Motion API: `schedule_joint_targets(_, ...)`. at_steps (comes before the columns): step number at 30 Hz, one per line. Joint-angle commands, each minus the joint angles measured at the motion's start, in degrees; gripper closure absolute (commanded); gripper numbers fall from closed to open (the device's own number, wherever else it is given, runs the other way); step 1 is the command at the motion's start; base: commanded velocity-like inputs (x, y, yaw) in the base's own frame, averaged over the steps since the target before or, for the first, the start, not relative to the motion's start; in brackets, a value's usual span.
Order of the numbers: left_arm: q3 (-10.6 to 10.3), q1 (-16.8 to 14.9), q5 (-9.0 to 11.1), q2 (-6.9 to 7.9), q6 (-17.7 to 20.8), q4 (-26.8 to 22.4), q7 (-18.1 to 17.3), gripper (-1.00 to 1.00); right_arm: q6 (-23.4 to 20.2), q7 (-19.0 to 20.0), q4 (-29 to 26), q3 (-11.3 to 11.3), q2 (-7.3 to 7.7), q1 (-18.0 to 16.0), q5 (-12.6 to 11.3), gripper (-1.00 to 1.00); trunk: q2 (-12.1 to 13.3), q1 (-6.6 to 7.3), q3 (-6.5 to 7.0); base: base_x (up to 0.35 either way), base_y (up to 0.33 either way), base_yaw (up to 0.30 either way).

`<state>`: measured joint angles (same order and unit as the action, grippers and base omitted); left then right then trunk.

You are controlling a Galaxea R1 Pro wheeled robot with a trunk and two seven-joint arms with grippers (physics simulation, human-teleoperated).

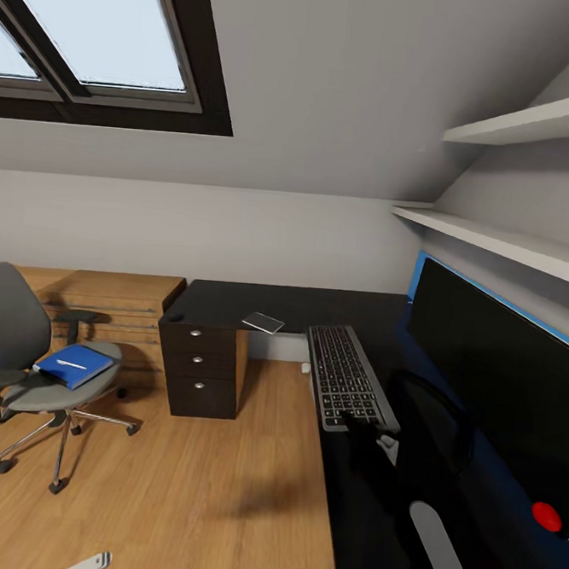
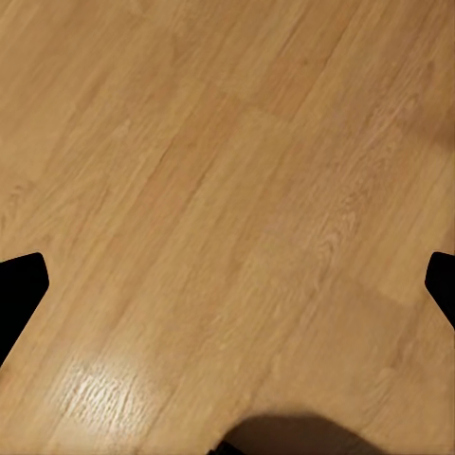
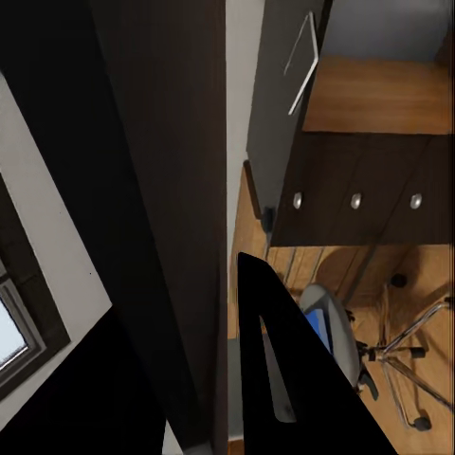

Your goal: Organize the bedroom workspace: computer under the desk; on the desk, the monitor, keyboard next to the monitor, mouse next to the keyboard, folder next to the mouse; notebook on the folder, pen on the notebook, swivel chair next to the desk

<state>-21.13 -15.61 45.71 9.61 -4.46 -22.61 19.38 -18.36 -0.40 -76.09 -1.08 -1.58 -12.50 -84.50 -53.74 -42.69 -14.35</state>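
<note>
The swivel chair (image 1: 15, 340) stands on the floor left of the black desk (image 1: 232, 302). The blue folder (image 1: 74, 365) lies on its seat with the white pen (image 1: 71, 364) on top. The notebook (image 1: 263, 321) lies on the desk above the drawers. The keyboard (image 1: 344, 375) is held up over the front edge of the desk's right wing. My right gripper (image 1: 371, 430) holds the keyboard's near end; its black finger (image 3: 284, 379) shows against the desk, and I cannot tell what lies under it. My left gripper (image 2: 227, 284) hangs open over bare floor.
Three black drawers (image 1: 203, 368) with silver knobs stand under the desk's left end, and a low wooden chest (image 1: 120, 302) sits behind the chair. White shelves (image 1: 520, 123) jut from the right wall above the monitor. Light wood floor (image 1: 200, 483) stretches between chair and desk.
</note>
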Motion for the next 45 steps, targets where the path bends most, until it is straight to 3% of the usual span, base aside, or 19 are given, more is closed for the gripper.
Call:
schedule_joint_targets(1, -0.5, 0.0, 0.6, 0.03, -0.3, -0.1, 0.4, -1.00, -0.2, 0.1, 0.7, 0.1, -0.01, 0.0, -0.5, 1.00, -0.1, 0.00, -0.08, -0.057, -0.059, 0.000)
schedule_joint_targets(13, -1.0, 0.0, 0.3, -0.46, -0.5, -0.1, 0.2, -1.00, -0.3, 0.0, 7.8, 0.0, 1.10, -0.6, 0.1, 1.00, -0.1, 0.00, -0.08, -0.059, -0.056, 0.000)
schedule_joint_targets(18, -1.1, 0.0, 0.2, -0.55, -0.5, -0.1, 0.1, -1.00, -0.2, 0.0, 11.2, 0.0, 2.01, -2.4, 0.2, 1.00, -0.1, 0.00, -0.08, 0.000, 0.000, 0.000)
schedule_joint_targets(28, -1.2, 0.0, 0.2, -0.96, -0.4, -0.1, 0.0, -1.00, 0.0, 0.4, 11.5, 0.3, 2.37, -3.0, 0.1, 1.00, -0.1, 0.00, -0.08, 0.000, -0.057, 0.000)
schedule_joint_targets(36, -1.2, 0.0, 0.2, -1.00, -0.4, -0.1, 0.0, -1.00, 0.2, 0.4, 11.5, 0.5, 2.07, -3.0, -0.3, 1.00, -0.1, 0.00, -0.08, 0.000, -0.240, 0.000)
schedule_joint_targets(45, -1.2, 0.0, 0.2, -1.00, -0.4, -0.1, 0.0, -1.00, 0.2, 0.5, 11.3, 0.3, 1.68, -3.0, -0.4, 1.00, -0.1, 0.00, -0.08, 0.000, -0.018, 0.000)
